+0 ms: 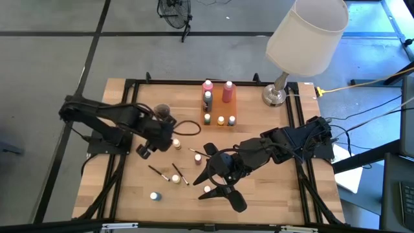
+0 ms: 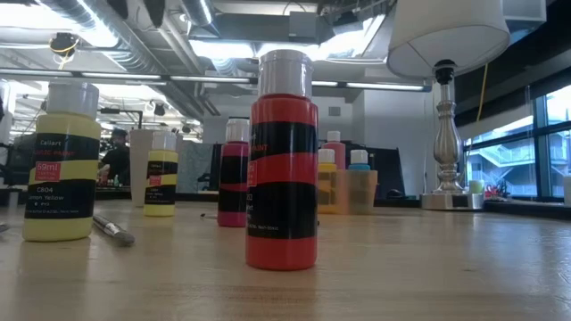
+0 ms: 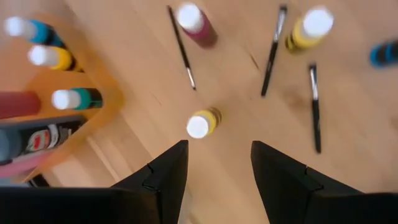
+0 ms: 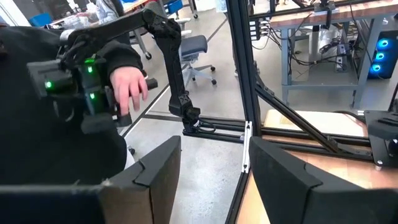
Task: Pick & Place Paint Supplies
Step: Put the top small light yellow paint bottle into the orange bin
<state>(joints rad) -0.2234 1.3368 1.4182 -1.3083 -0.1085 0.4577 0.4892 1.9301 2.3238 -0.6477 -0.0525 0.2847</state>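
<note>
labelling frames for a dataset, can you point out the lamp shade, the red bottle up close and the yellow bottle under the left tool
lamp shade (image 1: 307, 32), high view, side of the shade
red bottle (image 2: 282, 178), low view, its label
yellow bottle (image 3: 199, 126), left wrist view, white cap

Several small paint bottles (image 1: 220, 120) stand upright in an orange tray (image 1: 231, 107) near the worktop's far edge, with taller pink bottles (image 1: 228, 92) behind them. Loose ones stand mid-worktop: a yellow bottle (image 3: 203, 122), a red bottle (image 2: 282, 160), a blue bottle (image 1: 154, 195) toward the near edge. Thin dark brushes (image 1: 179, 173) lie flat between.
</note>
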